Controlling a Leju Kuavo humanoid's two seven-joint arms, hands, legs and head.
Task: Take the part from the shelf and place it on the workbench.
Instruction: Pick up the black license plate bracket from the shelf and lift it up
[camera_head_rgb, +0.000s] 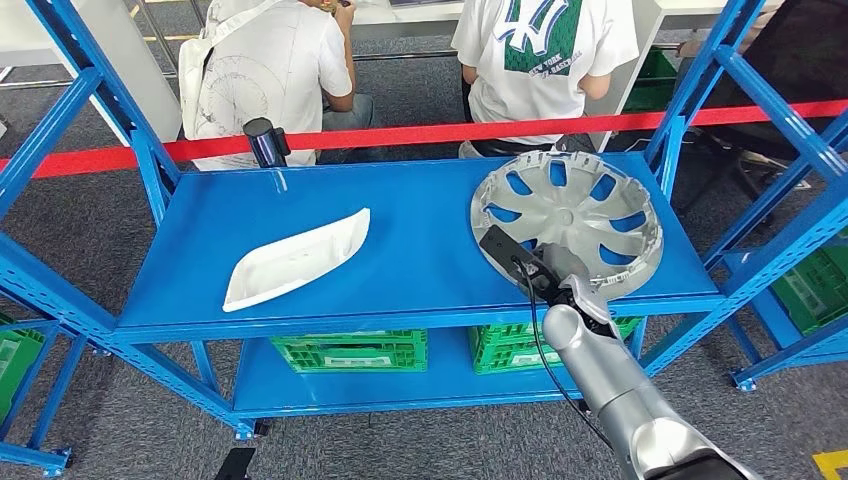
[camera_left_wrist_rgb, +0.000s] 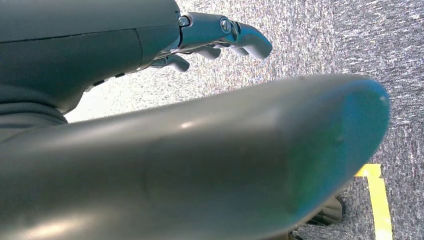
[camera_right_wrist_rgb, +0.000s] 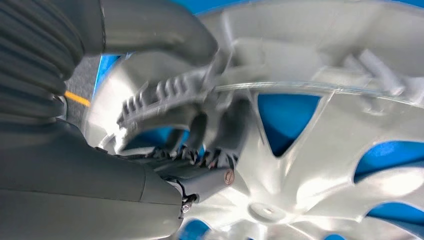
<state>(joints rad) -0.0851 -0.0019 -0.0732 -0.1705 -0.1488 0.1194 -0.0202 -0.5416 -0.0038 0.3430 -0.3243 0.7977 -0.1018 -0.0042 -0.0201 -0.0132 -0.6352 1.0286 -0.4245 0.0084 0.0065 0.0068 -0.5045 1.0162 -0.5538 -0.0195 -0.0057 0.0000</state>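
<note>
hubcap (camera_head_rgb: 566, 220): silver wheel cover, right of centre in the head view, lying on the blue shelf (camera_head_rgb: 300, 200) with its hollow ribbed inside facing up. It's round, so no real long axis.
right hand (camera_head_rgb: 545, 272): at the hubcap's near rim; in the wrist view the fingers (camera_right_wrist_rgb: 220, 145) curl over the rim with the thumb above, looks like a grip.
left hand (camera_left_wrist_rgb: 220, 37): over grey carpet, fingers loosely curled, holding nothing.
white trim piece (camera_head_rgb: 296, 258): left of centre, long axis running lower left to upper right.
background: red barrier tape (camera_head_rgb: 420, 133), two seated people (camera_head_rgb: 540, 60) at the top.
</note>
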